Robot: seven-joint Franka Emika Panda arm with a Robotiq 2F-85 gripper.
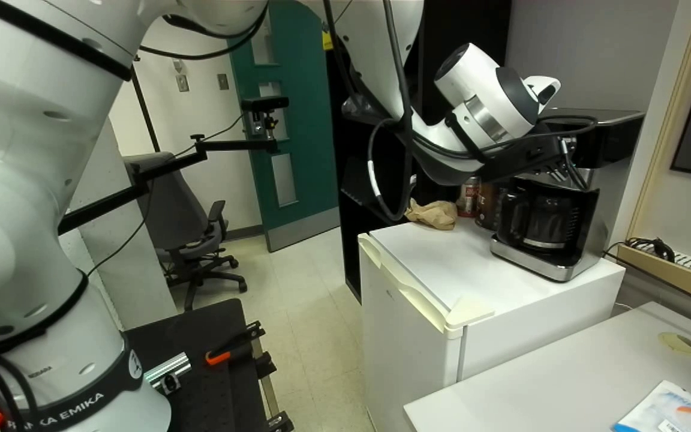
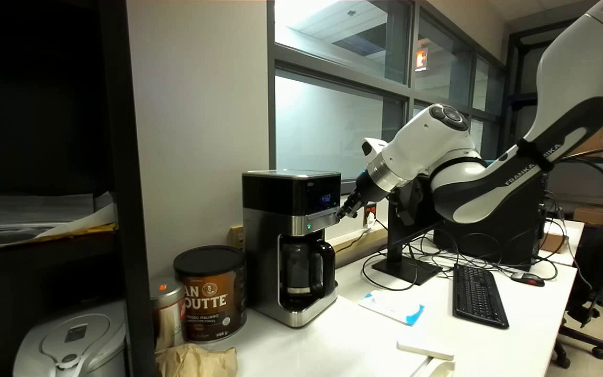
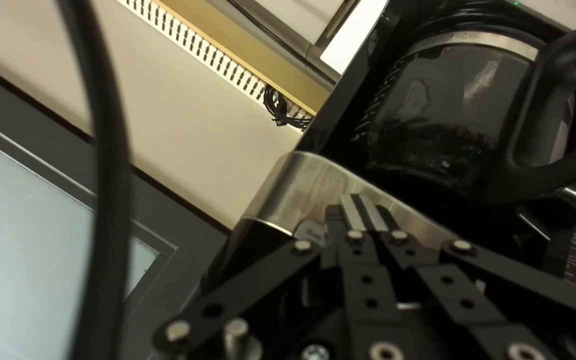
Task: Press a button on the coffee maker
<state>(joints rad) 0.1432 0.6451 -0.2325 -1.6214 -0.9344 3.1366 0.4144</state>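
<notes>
The coffee maker [image 2: 267,243] stands near the centre in an exterior view, its carafe [image 2: 296,267] in the lower half. At the right end of its silver band [image 2: 318,222] the gripper [image 2: 340,213] points down-left, jaws closed together; contact there is unclear.

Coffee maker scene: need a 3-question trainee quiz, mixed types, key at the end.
1. Multiple choice. In an exterior view, what colour is the small light on the silver band of the coffee maker?
A) red
B) green
C) white

2. True or false: in the wrist view, the claw is shut.

3. Fill in: the carafe sits in the ____ half of the coffee maker.

Key: 1. B; 2. true; 3. lower.
</notes>
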